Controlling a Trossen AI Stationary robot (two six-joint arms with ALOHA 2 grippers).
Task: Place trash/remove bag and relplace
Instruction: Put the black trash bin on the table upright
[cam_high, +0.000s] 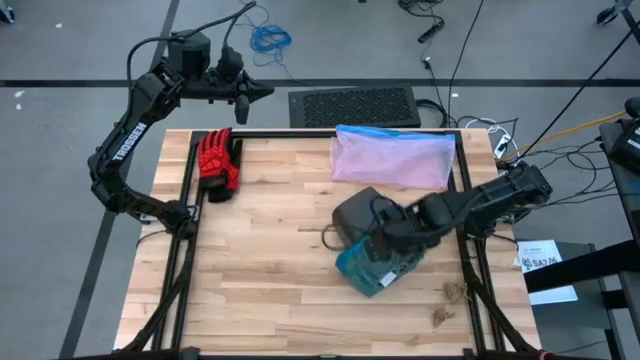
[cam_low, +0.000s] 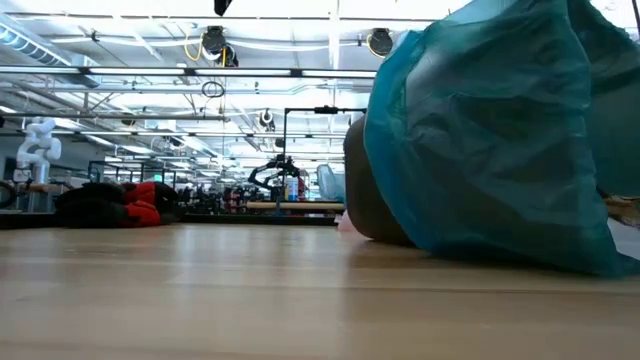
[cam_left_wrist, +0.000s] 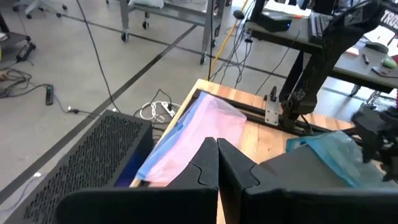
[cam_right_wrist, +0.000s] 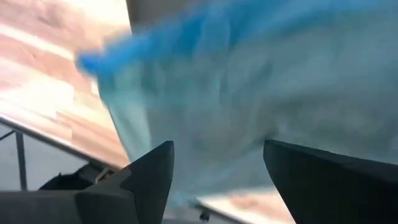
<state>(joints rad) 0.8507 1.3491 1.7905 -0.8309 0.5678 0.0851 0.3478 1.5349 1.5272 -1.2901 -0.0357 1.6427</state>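
On the wooden table (cam_high: 270, 270), the right gripper (cam_high: 385, 243) rests on the teal bag (cam_high: 375, 270) beside a dark bin (cam_high: 355, 215), with a pink bag (cam_high: 392, 157) and red glove (cam_high: 217, 163) along the far edge and the left gripper (cam_high: 262, 92) beyond it.

Table: you have a pale wood-plank top (cam_high: 260, 250) with a black frame along its edges.
Far left corner: your red-and-black glove (cam_high: 217, 164) lies here.
Far edge, right of middle: a pink bag (cam_high: 392, 156) lies flat.
Right of centre: the teal bag (cam_high: 378, 266) rests against a dark bin (cam_high: 355, 214).
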